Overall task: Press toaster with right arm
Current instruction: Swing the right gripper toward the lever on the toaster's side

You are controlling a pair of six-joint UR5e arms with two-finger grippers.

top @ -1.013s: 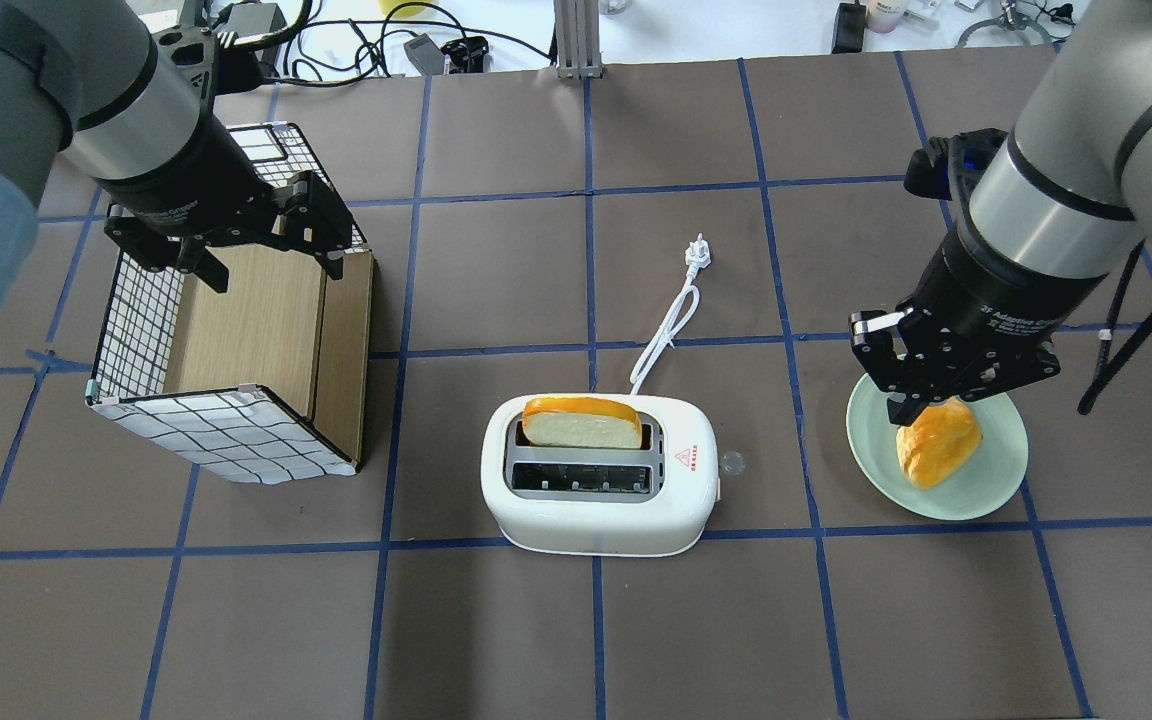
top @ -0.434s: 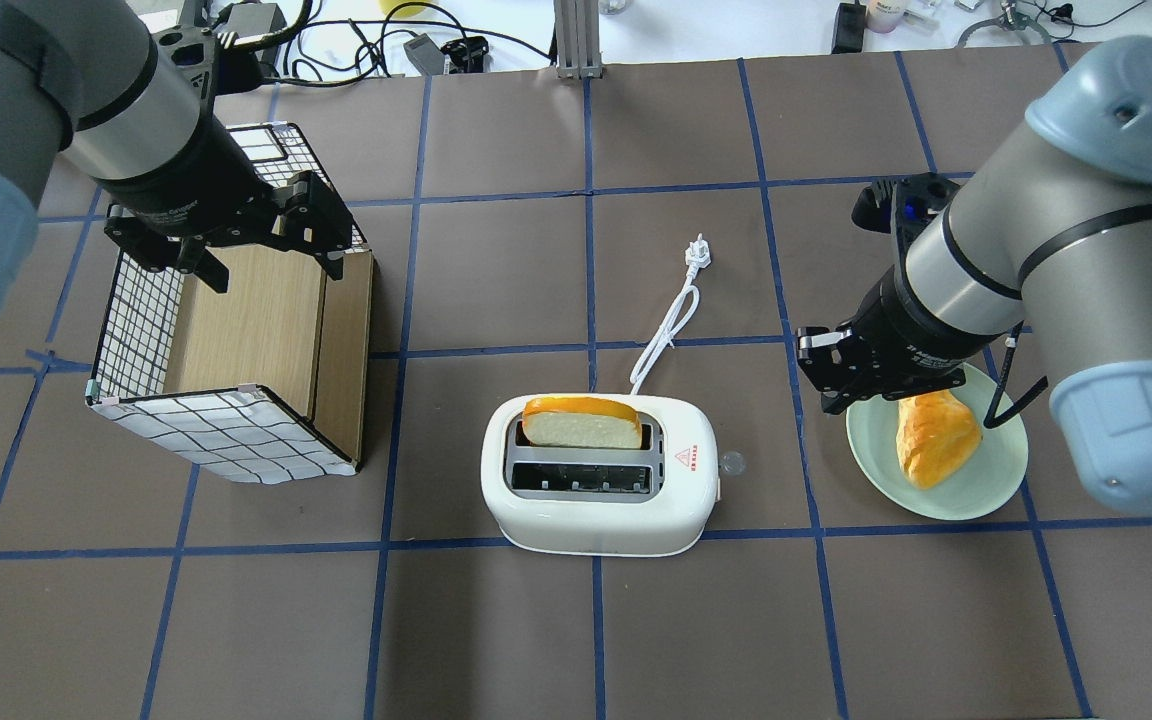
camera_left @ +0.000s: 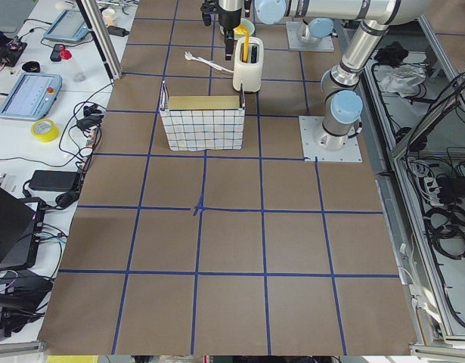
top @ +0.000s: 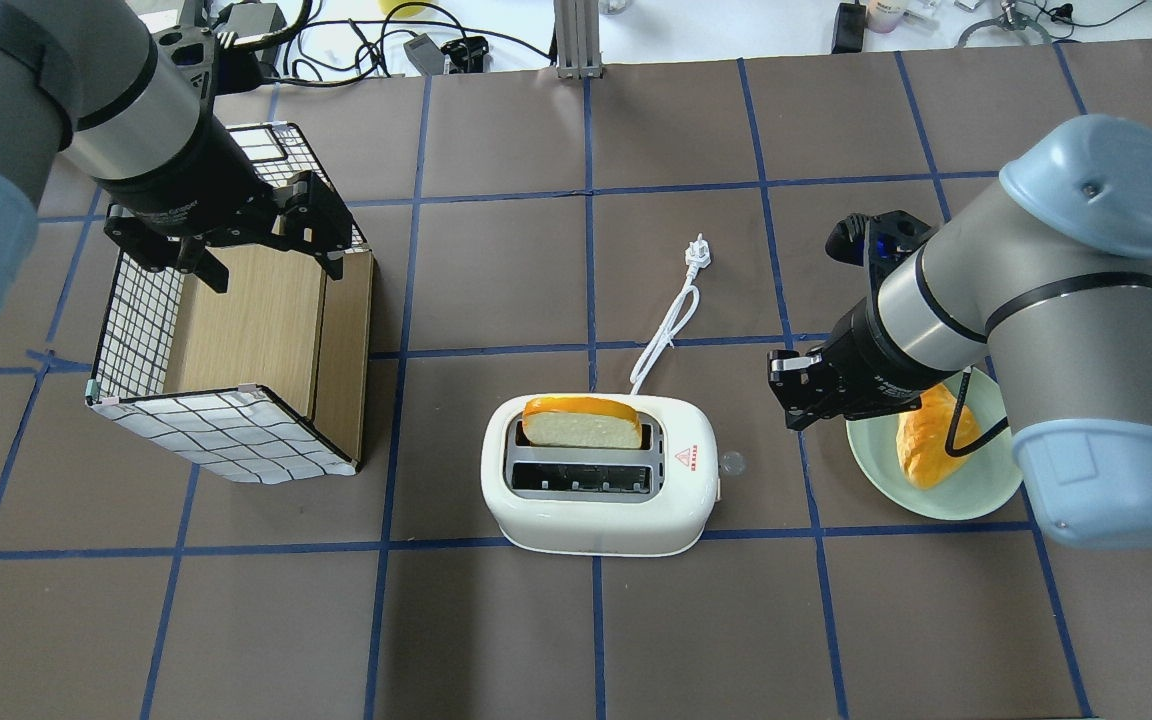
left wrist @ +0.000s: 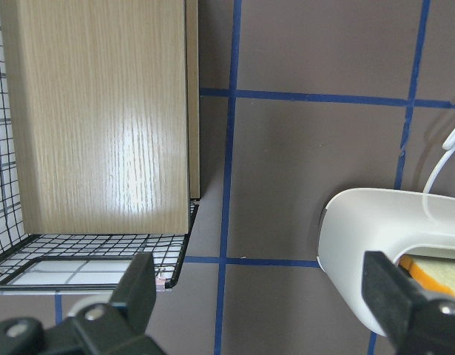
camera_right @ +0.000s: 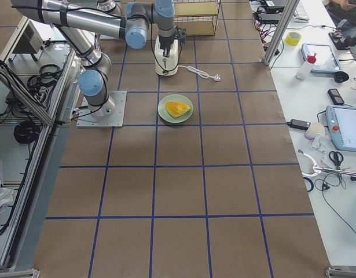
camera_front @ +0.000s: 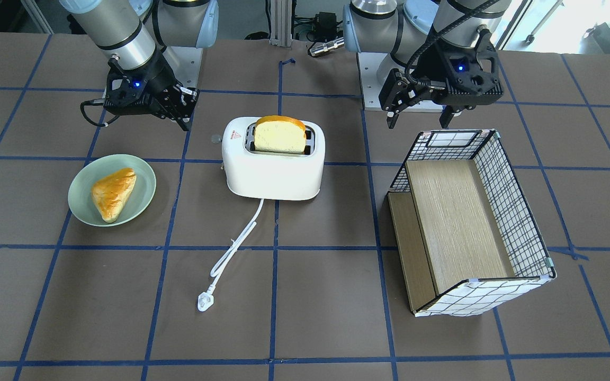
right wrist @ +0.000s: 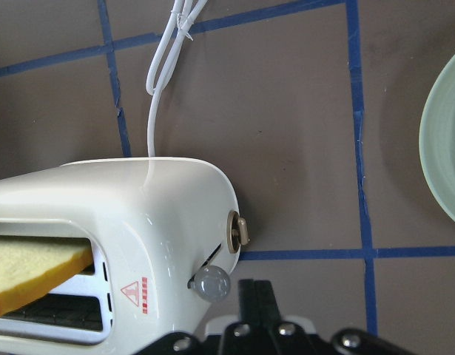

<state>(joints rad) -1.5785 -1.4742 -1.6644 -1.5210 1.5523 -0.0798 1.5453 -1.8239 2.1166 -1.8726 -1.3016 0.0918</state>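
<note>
The white toaster stands mid-table with a bread slice upright in its far slot. Its small grey lever sticks out of the end that faces my right arm. My right gripper is shut and empty, hovering just right of that end, between the toaster and the plate. In the right wrist view the shut fingertips sit just beside the lever knob, without touching it. In the front view the right gripper is above and beside the toaster. My left gripper is open and empty over the basket.
A green plate with a pastry lies right of the toaster, partly under my right arm. The white cord and plug trail away behind the toaster. A wire basket with a wooden board stands at the left.
My right gripper has moved left, from above the pastry on the plate to the lever end of the toaster. The left arm has not moved.
</note>
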